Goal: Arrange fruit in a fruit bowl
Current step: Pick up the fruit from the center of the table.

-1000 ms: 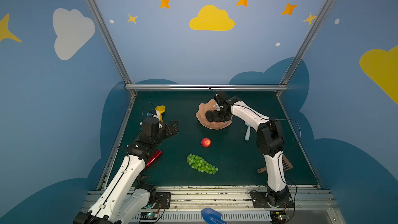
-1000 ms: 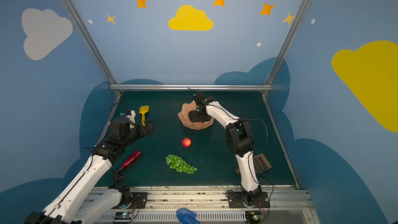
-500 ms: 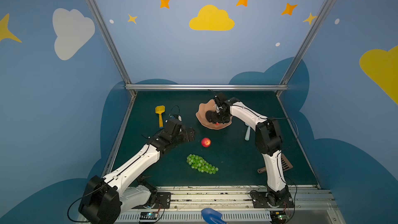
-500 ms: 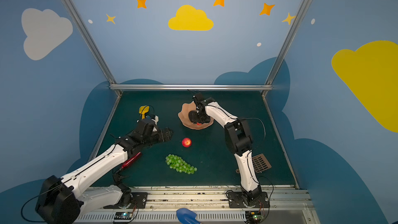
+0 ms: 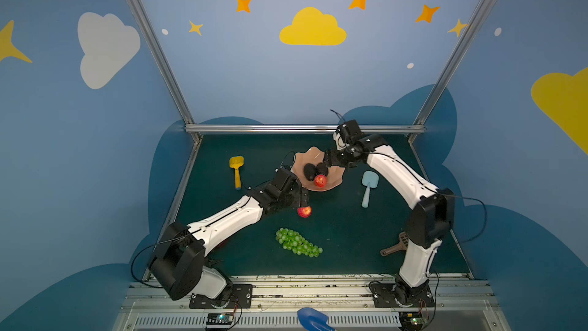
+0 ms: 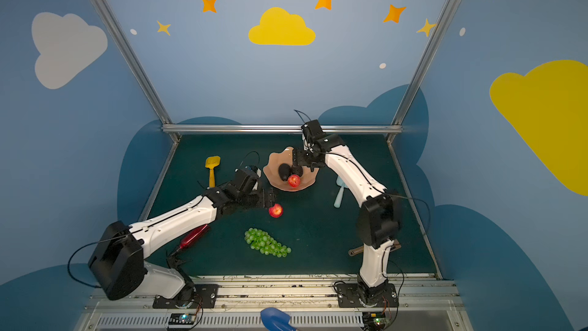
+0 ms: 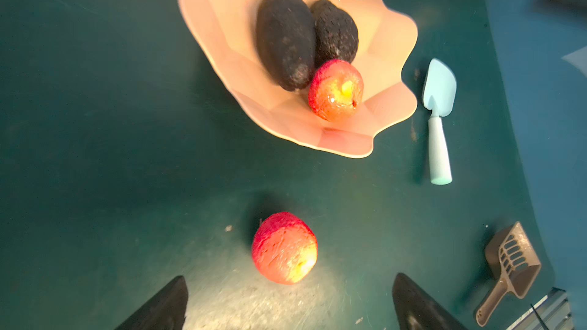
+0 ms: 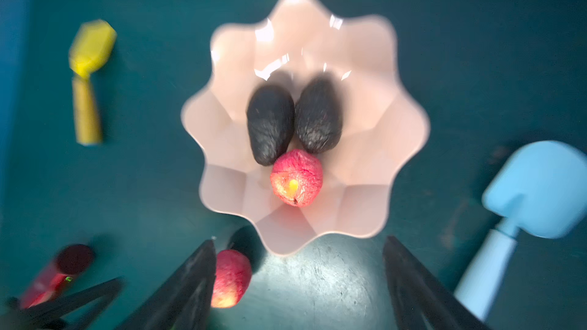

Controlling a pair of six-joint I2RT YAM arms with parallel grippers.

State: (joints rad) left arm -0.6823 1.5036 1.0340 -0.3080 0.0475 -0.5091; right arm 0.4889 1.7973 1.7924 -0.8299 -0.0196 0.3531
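The peach-pink fruit bowl (image 5: 335,176) (image 8: 365,122) holds two dark avocados (image 8: 270,125) (image 8: 319,115) and a red apple (image 5: 320,180) (image 8: 296,177). A second apple (image 5: 304,211) (image 7: 284,247) lies on the green mat in front of the bowl. My left gripper (image 5: 299,199) (image 7: 290,280) stands open just short of this apple, its jaws wide on either side and touching nothing. Above the bowl's far right rim my right gripper (image 5: 327,162) (image 8: 298,242) hangs open and empty. The green grapes (image 5: 297,243) (image 6: 265,242) lie nearer the front.
A yellow scoop (image 5: 236,170) lies left of the bowl and a light-blue scoop (image 5: 368,186) right of it. A brown scoop (image 5: 397,245) sits by the right arm's base. A red tool (image 6: 194,236) lies under the left arm, a blue scoop (image 5: 311,318) on the front rail.
My left arm has swung from the left side in to the apple on the mat. My right gripper has opened and drawn back up from the bowl's middle.
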